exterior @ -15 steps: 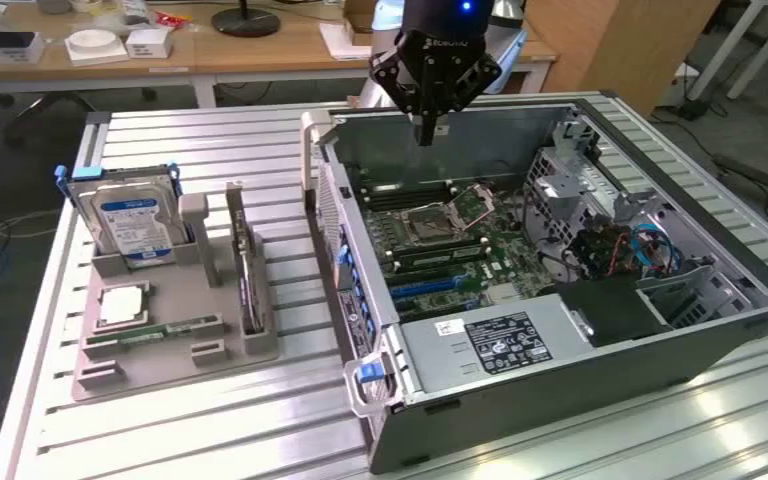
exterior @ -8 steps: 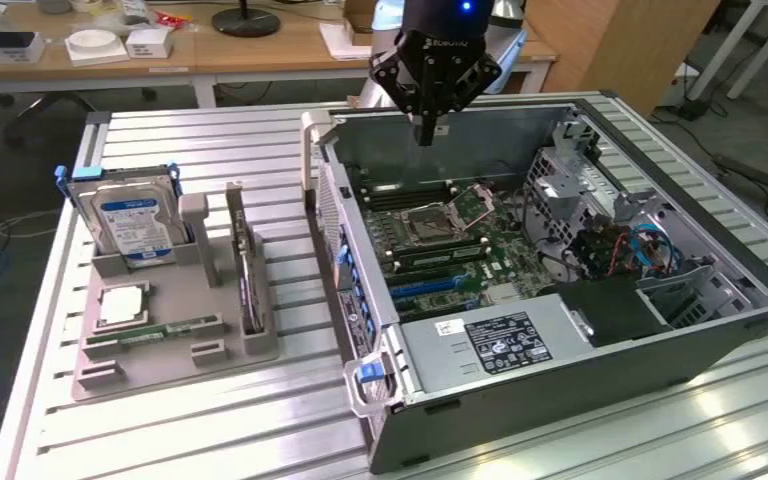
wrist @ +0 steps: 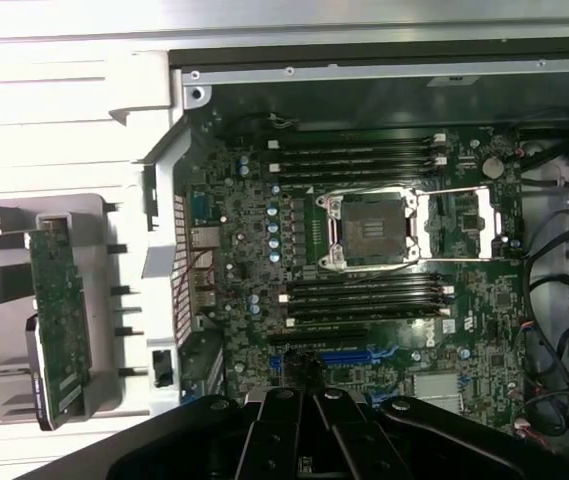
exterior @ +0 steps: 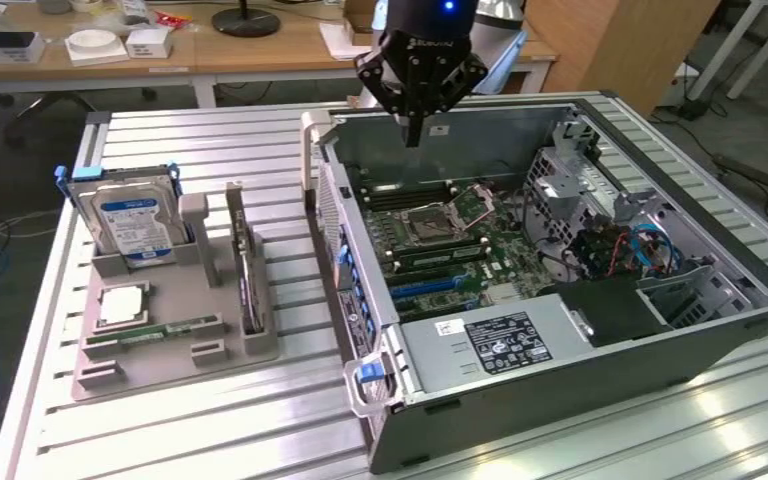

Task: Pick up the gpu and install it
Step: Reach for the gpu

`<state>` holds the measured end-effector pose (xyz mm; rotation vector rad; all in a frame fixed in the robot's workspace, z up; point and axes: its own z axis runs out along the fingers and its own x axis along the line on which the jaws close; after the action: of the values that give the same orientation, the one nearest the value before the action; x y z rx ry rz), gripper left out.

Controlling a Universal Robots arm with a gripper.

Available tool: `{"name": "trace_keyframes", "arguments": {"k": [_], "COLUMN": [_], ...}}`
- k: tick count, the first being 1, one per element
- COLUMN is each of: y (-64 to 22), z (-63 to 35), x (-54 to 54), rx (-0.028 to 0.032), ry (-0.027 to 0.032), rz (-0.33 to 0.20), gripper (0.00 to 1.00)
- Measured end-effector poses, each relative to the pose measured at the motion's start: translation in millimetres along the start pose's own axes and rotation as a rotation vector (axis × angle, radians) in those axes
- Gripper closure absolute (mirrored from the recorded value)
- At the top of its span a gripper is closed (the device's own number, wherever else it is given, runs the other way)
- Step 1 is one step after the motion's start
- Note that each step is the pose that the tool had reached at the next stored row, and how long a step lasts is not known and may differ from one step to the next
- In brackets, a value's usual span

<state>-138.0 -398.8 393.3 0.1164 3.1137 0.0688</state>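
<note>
Evidently the pick-up step has not begun. The thin, flat, dark gpu card with a silvery edge (exterior: 245, 270) stands on its edge in the grey plastic holder tray (exterior: 211, 352), left of centre in the exterior view, on the slatted aluminium desk (exterior: 197, 425). The black gripper (exterior: 415, 135) hangs at the upper middle of that frame, over the far rim of the open black computer case (exterior: 558, 385), well apart from the card. Its jaws are clenched together on nothing. As I judge it, a grasp calls for parted jaws lined up along the card's thin top edge.
</note>
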Motion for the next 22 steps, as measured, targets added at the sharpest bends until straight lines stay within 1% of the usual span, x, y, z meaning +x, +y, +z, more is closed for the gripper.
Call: {"name": "trace_keyframes", "arguments": {"k": [8, 22], "y": [-1.6, -3.9], "z": [-0.5, -1.3], "x": [20.9, 52.0], "rx": [0.0000, -0.0001], "ry": [0.0000, 0.0000], "rz": [0.000, 0.000], "gripper": [0.90, 0.90]}}
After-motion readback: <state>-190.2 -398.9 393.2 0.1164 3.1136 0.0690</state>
